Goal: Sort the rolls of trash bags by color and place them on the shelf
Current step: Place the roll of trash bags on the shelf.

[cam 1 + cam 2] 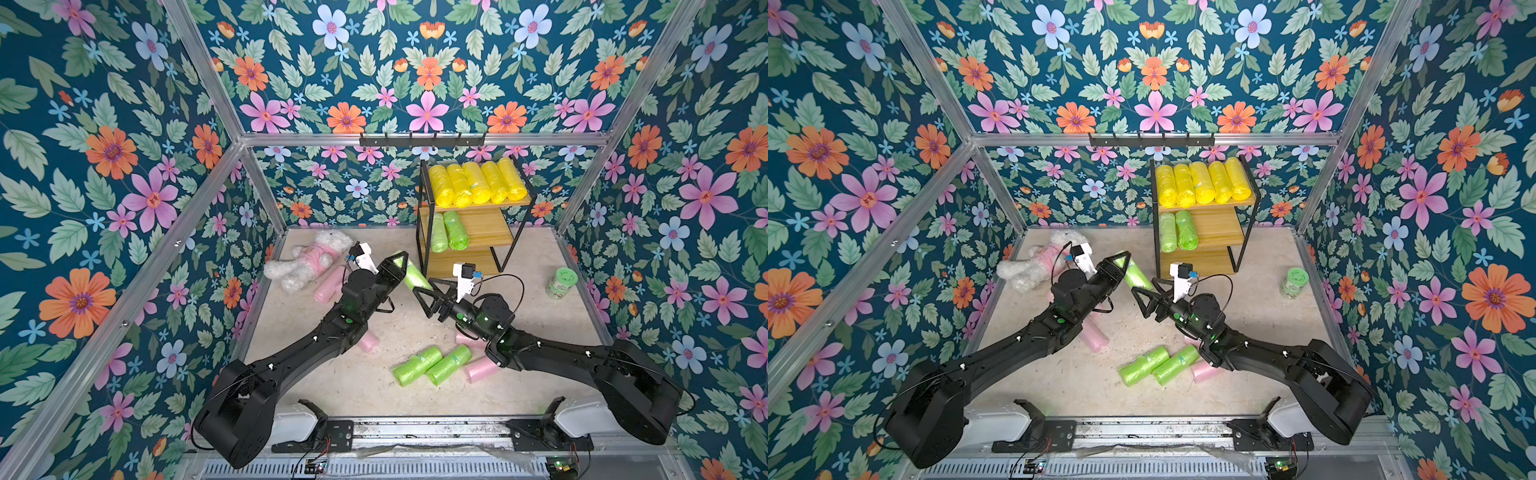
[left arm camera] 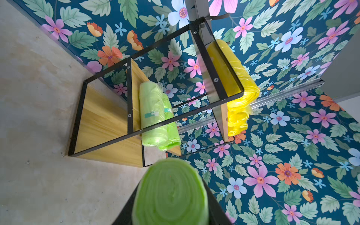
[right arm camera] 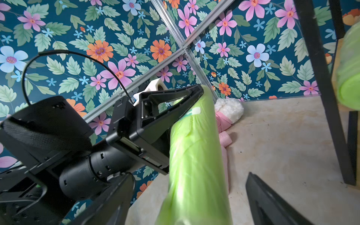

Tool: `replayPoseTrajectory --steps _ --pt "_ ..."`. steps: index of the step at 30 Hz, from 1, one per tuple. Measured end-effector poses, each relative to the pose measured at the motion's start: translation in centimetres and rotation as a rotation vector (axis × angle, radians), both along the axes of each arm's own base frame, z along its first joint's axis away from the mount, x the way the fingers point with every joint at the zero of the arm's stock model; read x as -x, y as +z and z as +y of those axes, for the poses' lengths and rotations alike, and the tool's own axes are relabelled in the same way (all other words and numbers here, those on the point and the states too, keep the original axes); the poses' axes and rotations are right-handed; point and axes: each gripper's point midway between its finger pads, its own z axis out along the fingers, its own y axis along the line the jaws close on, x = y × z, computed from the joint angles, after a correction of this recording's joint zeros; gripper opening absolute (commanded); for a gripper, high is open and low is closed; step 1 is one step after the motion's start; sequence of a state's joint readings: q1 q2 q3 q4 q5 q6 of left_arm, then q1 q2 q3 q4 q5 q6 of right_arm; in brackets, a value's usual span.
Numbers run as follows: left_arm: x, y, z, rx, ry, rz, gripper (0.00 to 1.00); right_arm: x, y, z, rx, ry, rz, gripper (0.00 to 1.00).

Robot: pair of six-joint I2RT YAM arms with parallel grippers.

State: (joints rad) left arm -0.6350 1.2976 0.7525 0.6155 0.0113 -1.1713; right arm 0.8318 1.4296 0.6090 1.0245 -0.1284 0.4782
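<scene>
- The left gripper (image 1: 400,262) clamps a light green roll (image 1: 417,277) near one end and holds it clear of the table (image 1: 374,390). The roll slants toward the front corner of the shelf (image 1: 490,230), just beside its black frame.
- The right gripper (image 1: 423,287) stands wide open, one jaw on each side of the roll's free end. In the right wrist view neither jaw appears to press the plastic.
- Five yellow rolls (image 1: 478,183) fill the shelf's top board. Two shelved green rolls (image 1: 449,230) lie side by side at the end of the middle board nearer the plush toy (image 1: 307,257), and the bottom board looks bare.
- On the table lie a green pair (image 1: 432,365) near the right arm and scattered pink rolls (image 1: 478,371), some partly under the arms. A jar (image 1: 561,282) stands well apart.
- The step in hand appears to be the green sort, with a third roll in mid-air between the two arms. Which arm is meant to finish the placing cannot be told.
- The next move likely calls for one sure grip only. The roll must then pass the frame upright and be laid parallel beside the shelved green rolls, released low so the soft cylinder does not roll off.
</scene>
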Motion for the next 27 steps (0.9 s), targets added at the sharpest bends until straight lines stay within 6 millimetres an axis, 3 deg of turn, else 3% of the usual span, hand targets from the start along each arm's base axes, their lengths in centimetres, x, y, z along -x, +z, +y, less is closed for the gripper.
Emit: replayPoseTrajectory --steps 8,20,27 --pt "0.11 0.04 -0.31 0.016 -0.015 -0.003 0.37 -0.27 -0.01 0.88 0.002 0.015 -0.013 0.63" --pt "0.09 0.1 -0.42 0.032 -0.02 -0.001 0.41 -0.56 -0.23 0.87 0.002 0.004 -0.009 0.38" --pt "0.14 0.1 -0.49 0.038 -0.024 -0.008 0.63 -0.38 0.05 0.43 -0.008 0.018 -0.006 0.35"
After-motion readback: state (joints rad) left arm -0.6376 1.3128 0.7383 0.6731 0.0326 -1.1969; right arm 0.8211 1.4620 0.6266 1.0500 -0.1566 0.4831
